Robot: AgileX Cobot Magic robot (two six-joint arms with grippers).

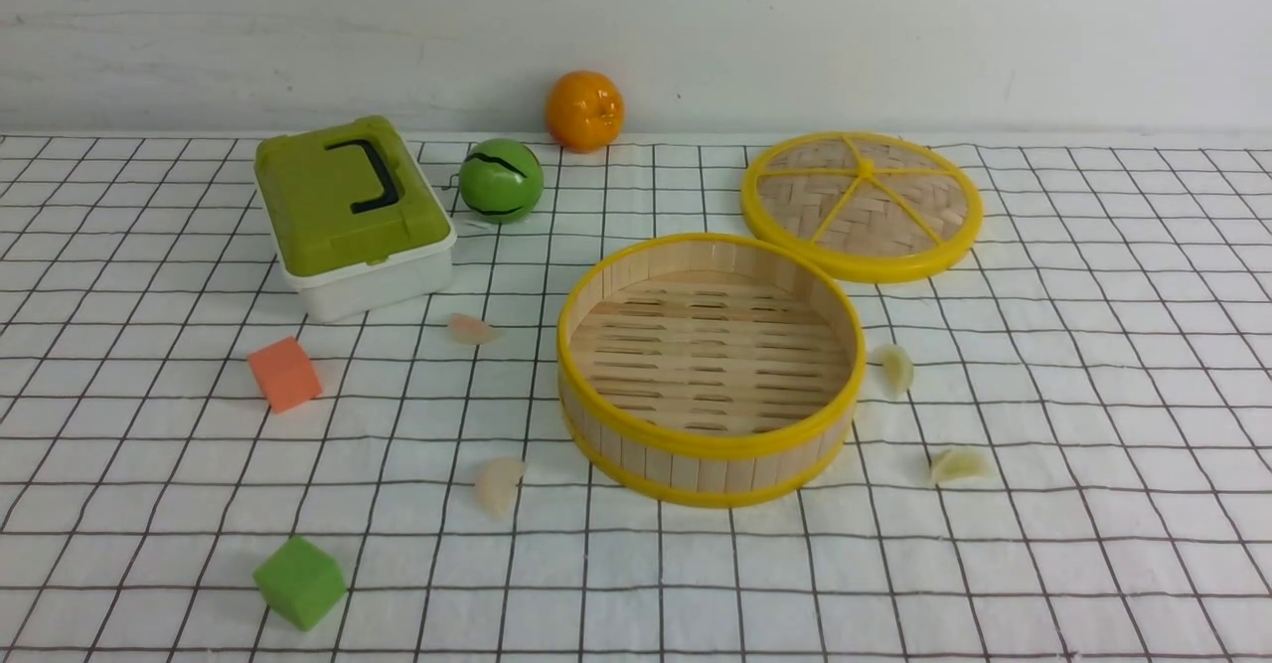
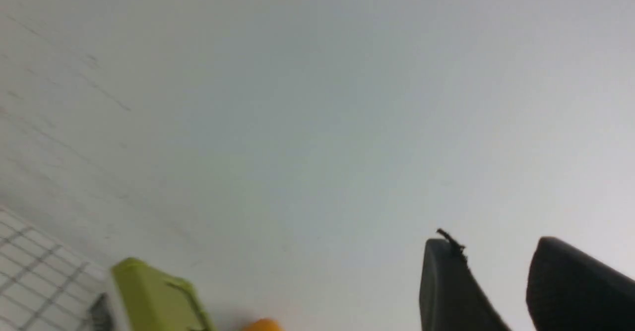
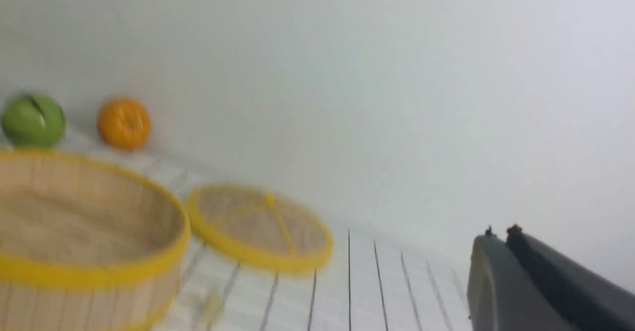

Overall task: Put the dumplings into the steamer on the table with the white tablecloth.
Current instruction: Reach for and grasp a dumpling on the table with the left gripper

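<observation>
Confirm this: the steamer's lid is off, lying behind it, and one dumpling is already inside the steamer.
Wrong on one count. The front view shows the steamer empty; all four dumplings lie on the tablecloth around it. The lid is off, lying behind it, as stated.

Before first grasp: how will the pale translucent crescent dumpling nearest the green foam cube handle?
The pale translucent crescent dumpling looks small and thin-edged: probably light, apt to slip from a pinch. Lying flat on the gridded white tablecloth, it would likely slide, not roll.
</observation>
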